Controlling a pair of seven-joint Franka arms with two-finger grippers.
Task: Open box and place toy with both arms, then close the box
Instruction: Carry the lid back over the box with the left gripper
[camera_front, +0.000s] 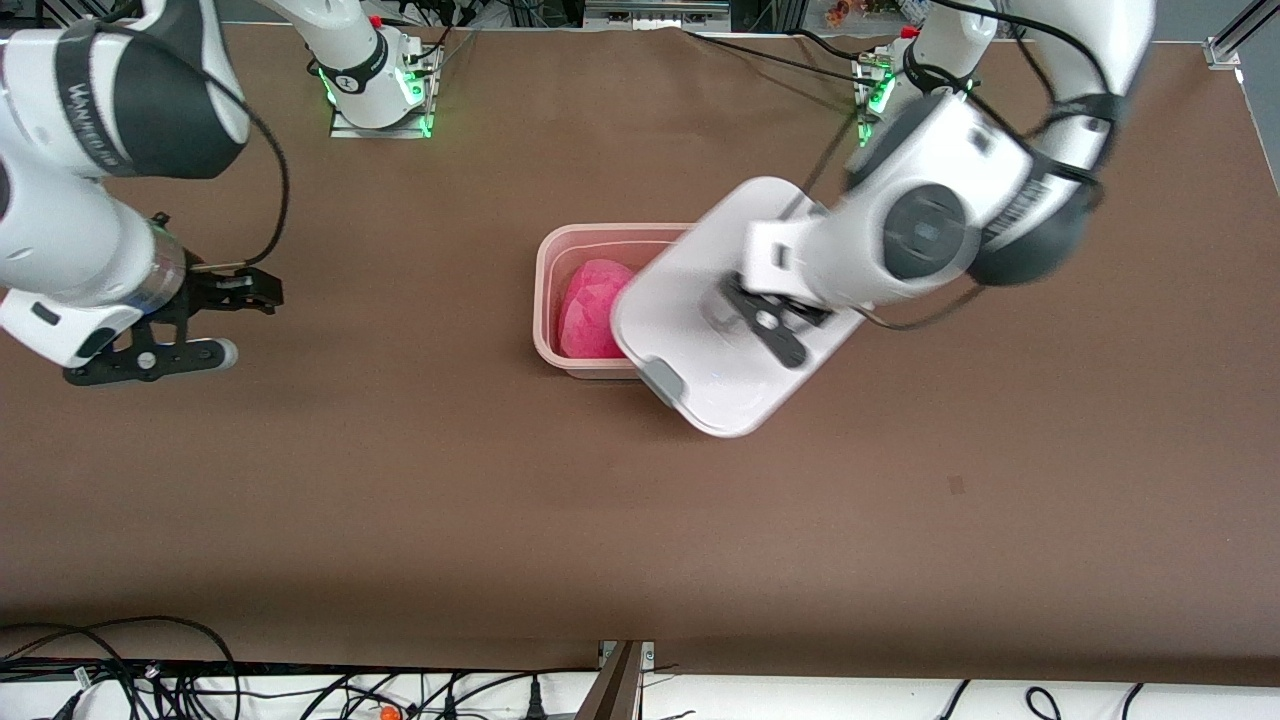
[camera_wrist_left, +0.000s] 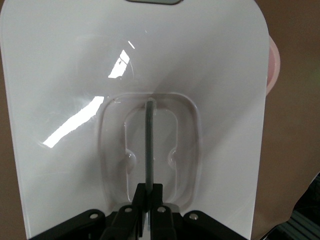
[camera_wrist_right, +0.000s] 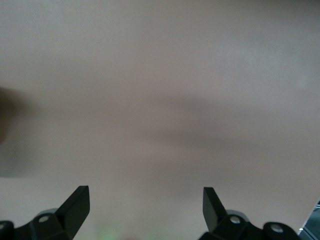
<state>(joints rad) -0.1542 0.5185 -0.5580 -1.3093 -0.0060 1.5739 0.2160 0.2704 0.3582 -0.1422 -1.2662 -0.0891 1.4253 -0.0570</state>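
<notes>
The left pincer (camera_front: 768, 322) pinches the lid (camera_front: 700, 330) by its handle (camera_wrist_left: 150, 145), holding it askew over the box (camera_front: 560, 300), where the toy (camera_front: 592, 308) lies. To close well, square the lid with the rim, then lower it flat. The right pincer (camera_front: 215, 325) waits, spread, above the surface (camera_front: 400, 480).

A brown table (camera_front: 400, 480) carries the open box (camera_front: 560, 300) near its middle (the pink toy (camera_front: 592, 310) sits inside it, not on the tabletop). Both arm bases (camera_front: 378, 95) stand along the table's edge farthest from the front camera.
</notes>
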